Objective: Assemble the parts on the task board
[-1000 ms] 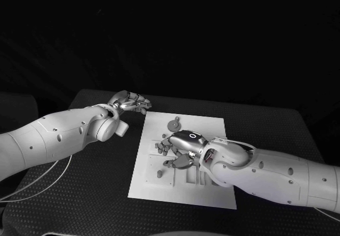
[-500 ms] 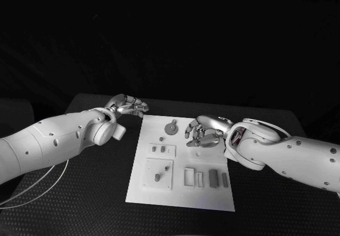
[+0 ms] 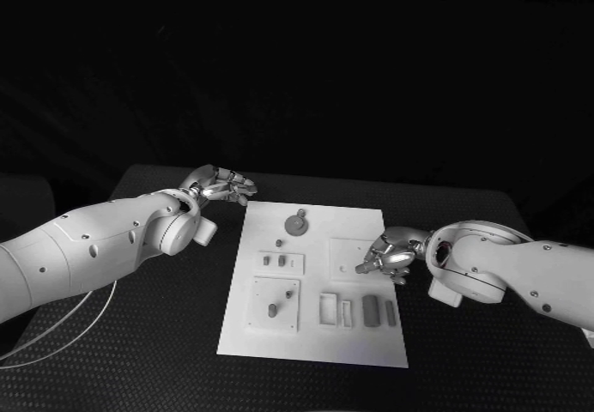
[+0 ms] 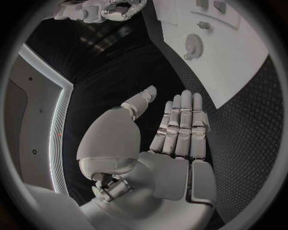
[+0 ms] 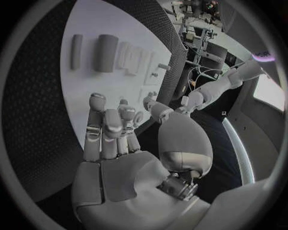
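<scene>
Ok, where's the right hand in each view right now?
Head view: right hand at the task board's right edge.
Left wrist view: small, beyond the board.
Right wrist view: large, mid-circle, fingers up before the board.
Shared landmark: the white task board.

Black table [image 3: 148, 343], textured top. White task board [image 3: 316, 339] flat at centre, long side running away from robot. White cables [image 3: 75, 330] trail over table's near left corner, beside the board, not touching it
</scene>
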